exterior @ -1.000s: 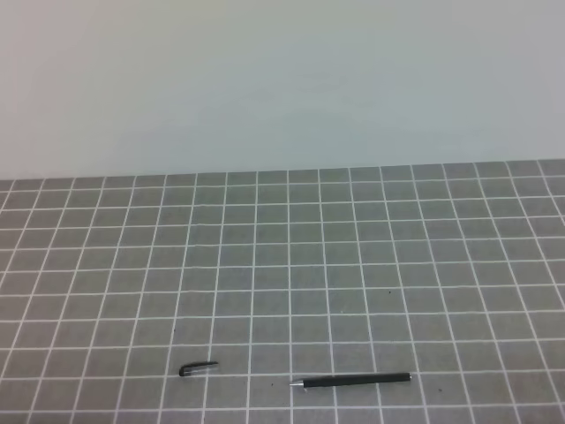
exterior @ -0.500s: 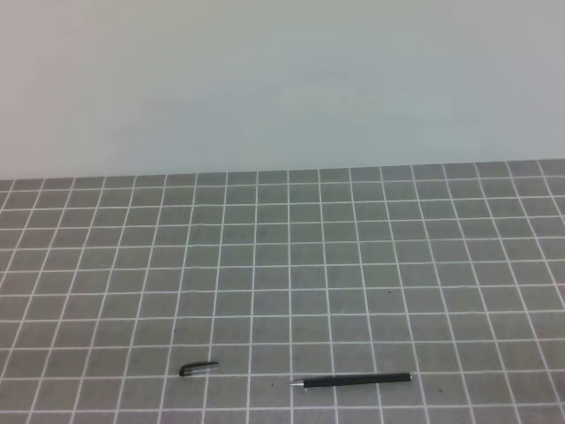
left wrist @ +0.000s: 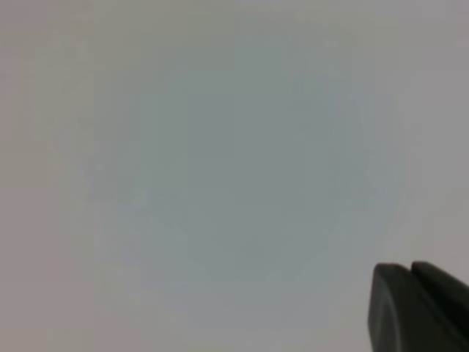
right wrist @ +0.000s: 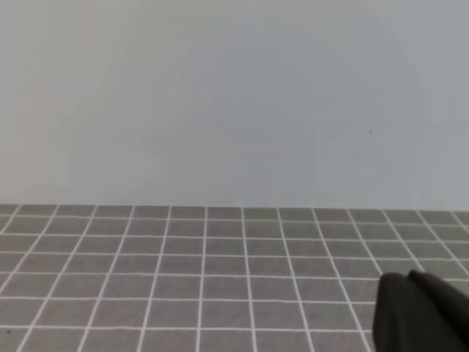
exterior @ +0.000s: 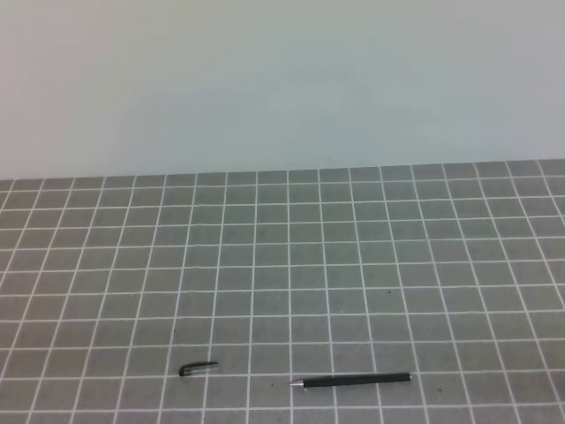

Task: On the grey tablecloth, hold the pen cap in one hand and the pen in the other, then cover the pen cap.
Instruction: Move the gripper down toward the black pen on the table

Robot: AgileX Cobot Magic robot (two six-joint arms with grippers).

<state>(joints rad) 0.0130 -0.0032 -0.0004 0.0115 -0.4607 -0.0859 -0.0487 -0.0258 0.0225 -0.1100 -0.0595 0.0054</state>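
Your left gripper [left wrist: 410,304] and right gripper [right wrist: 414,308] each show only as a dark tip at the lower right of their wrist views, both clenched on nothing. The pen [exterior: 353,380] lies left-right near the front edge of the grey tablecloth [exterior: 353,256], silvery tip pointing left toward the pen cap [exterior: 198,368], well apart. A plain pale wall [exterior: 282,79] rises behind the cloth.

We see the grey tablecloth [exterior: 371,265] as matt, flat cloth with thin white printed lines. The pen [exterior: 355,380] looks like smooth black plastic with a small silvery, metallic-looking tip; the pen cap [exterior: 198,368] looks like dark plastic. The far wall [exterior: 282,79] is plain and matt.
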